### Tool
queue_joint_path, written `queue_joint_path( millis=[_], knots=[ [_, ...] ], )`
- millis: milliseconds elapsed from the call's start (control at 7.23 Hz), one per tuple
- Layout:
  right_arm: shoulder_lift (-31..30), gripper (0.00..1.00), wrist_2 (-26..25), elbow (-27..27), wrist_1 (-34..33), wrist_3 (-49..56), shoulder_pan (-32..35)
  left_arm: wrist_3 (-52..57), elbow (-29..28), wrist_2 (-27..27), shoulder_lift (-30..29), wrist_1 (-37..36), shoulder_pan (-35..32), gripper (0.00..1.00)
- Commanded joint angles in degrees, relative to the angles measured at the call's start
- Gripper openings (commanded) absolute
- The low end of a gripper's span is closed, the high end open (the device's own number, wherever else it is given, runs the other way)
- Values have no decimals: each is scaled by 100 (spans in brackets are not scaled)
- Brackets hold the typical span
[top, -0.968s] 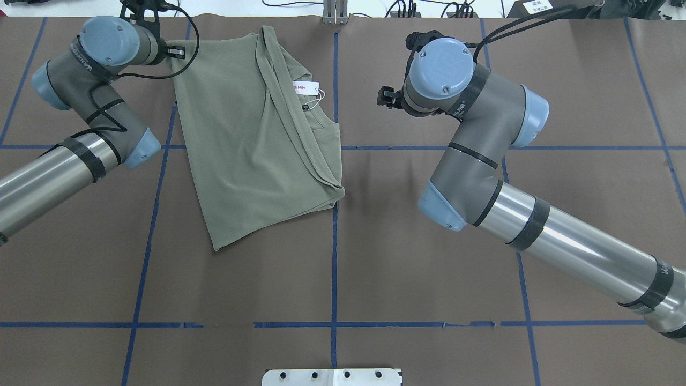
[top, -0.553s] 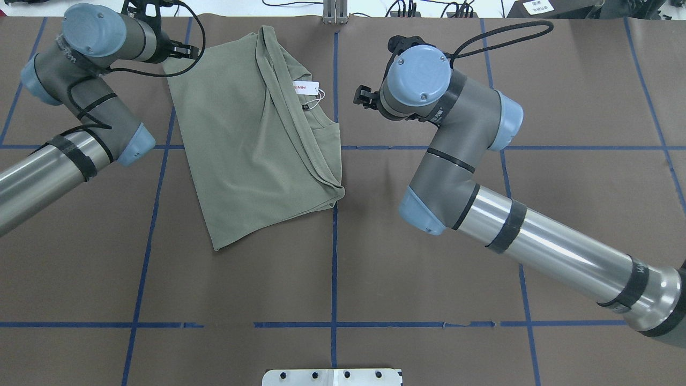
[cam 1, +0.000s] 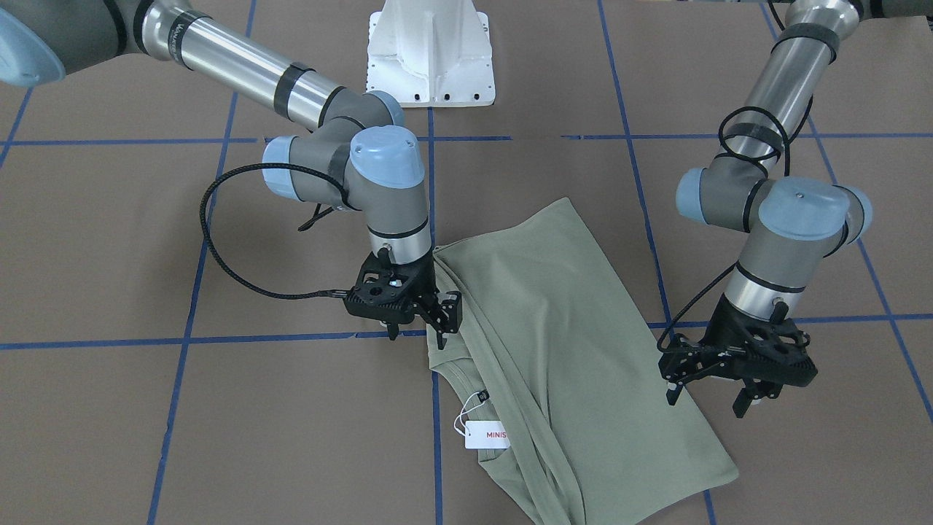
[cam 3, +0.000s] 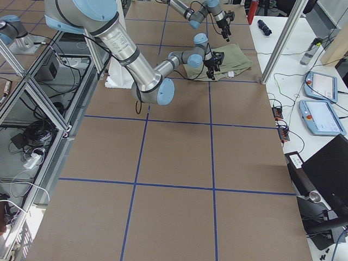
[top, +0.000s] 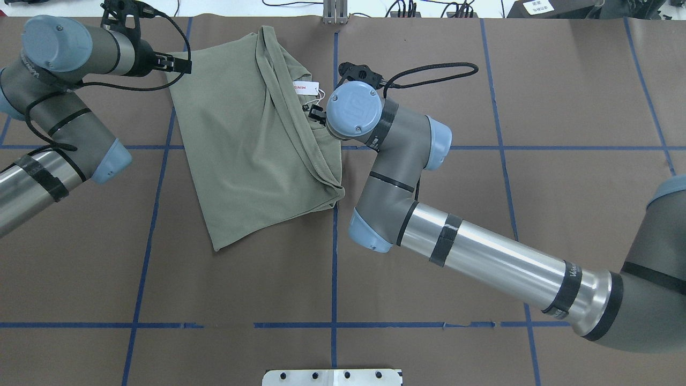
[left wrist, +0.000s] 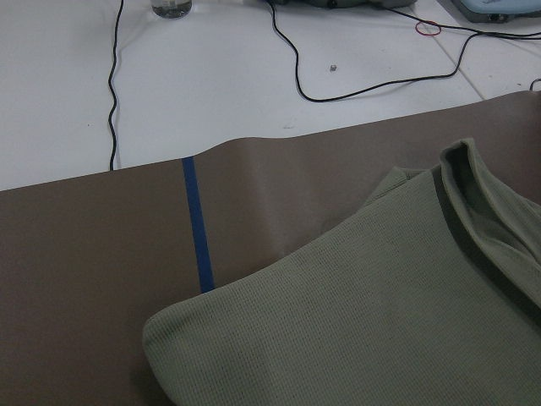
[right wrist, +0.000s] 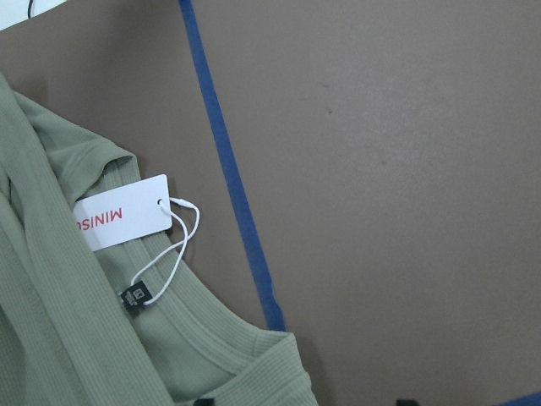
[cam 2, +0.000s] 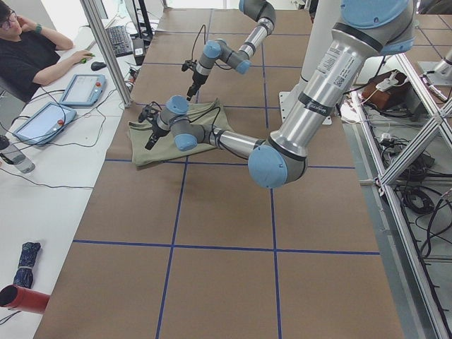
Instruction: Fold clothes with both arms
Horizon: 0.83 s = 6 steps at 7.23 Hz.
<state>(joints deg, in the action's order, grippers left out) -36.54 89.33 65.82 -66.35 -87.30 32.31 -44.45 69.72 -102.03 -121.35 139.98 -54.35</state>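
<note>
Sage-green knit shirt, part-folded, lies flat on brown worktop, at 11 o'clock from its centre in overhead view.

Right claw: fingers spread, empty, at collar edge, shirt's 2 o'clock. Left claw: fingers spread, empty, at shirt's 10 o'clock corner.

Risks we judge:
- right claw nips white hang tag or its string instead of fabric
- either claw takes top layer only, so fold slides apart

Worktop's far edge is close at 12 o'clock. We see open room at 6 o'clock.
</note>
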Motion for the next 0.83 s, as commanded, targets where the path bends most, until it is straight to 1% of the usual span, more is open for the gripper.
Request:
queue_joint_path(
  millis=[0,138,415,692],
  knots=[
    [208,70,-126,-401,26,38,-172,6,25,-27,33,3,3,100],
    [191,70,-188,-447,17,73,-199,6,25,-27,41,3,3,100],
    [191,61,-206,-456,17,152,-208,6,25,-27,41,3,3,100],
    [191,57,-206,-456,9,222,-225,6,16,-18,50,3,3,100]
  ],
)
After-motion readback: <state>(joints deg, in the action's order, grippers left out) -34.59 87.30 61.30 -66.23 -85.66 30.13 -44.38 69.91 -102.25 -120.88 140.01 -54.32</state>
